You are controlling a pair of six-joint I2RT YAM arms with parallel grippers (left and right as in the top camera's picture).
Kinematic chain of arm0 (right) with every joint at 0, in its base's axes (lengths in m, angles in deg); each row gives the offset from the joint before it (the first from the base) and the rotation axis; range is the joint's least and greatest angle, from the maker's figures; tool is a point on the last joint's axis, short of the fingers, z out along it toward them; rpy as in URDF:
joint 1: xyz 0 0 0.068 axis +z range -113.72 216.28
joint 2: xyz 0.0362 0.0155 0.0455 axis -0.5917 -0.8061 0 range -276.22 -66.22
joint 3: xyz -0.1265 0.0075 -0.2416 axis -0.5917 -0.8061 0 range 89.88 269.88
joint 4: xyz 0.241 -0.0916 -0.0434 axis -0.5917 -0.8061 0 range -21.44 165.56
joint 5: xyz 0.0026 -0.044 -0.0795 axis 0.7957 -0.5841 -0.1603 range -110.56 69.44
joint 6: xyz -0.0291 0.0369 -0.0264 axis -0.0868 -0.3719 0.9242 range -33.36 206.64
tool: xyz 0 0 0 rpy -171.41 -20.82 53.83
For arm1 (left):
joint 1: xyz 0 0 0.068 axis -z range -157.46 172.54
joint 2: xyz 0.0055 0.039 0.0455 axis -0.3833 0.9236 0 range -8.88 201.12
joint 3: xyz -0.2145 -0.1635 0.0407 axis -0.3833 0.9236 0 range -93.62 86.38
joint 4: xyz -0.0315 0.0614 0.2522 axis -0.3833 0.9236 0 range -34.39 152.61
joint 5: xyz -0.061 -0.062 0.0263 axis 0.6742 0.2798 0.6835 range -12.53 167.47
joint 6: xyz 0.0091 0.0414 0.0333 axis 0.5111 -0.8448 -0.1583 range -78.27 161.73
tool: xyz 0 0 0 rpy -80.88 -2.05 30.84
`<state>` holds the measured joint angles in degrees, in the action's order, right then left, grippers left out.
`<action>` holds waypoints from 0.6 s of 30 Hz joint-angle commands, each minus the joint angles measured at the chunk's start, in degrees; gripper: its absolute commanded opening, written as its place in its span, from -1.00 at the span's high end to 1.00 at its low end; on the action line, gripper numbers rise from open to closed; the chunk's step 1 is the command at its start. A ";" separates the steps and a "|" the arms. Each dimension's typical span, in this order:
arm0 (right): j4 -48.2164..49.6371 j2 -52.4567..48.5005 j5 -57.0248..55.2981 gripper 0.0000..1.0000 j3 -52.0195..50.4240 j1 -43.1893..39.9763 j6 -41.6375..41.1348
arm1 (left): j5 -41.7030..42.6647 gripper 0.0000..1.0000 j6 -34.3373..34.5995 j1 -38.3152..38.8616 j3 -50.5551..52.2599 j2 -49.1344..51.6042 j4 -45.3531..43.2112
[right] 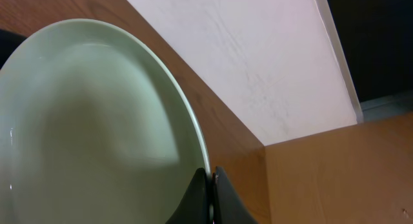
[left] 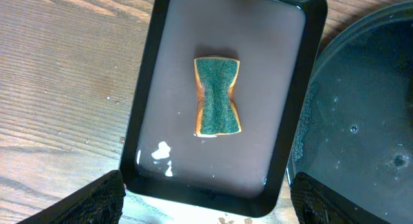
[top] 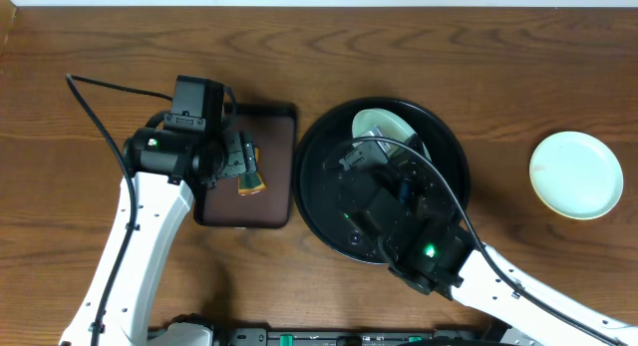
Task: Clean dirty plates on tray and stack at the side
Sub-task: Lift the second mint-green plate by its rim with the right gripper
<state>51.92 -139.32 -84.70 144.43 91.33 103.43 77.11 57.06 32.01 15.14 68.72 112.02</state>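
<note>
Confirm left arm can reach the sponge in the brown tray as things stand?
Probably yes. The left gripper hangs open right above the sponge, which lies alone mid brown tray, nothing covering it. The right gripper, shut on a plate, is off over the black tray.

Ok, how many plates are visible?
2. One pale mint round plate lies on bare wood, far right; another plate, gripped by the right hand, over the glossy black tray. The arm may hide more.
</note>
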 commanded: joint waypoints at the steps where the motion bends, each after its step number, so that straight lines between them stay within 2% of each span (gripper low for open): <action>1: 0.33 1.01 -2.05 0.98 0.33 0.94 0.22 | -0.11 -0.67 -0.28 -0.20 -1.01 -0.02 0.11; 18: 0.74 1.01 -2.05 0.98 0.33 0.92 0.22 | -0.11 -0.66 -0.28 -0.20 -1.01 -0.02 0.11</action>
<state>52.40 -139.32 -84.70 144.43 91.33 103.63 77.11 57.06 32.01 15.14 68.72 112.02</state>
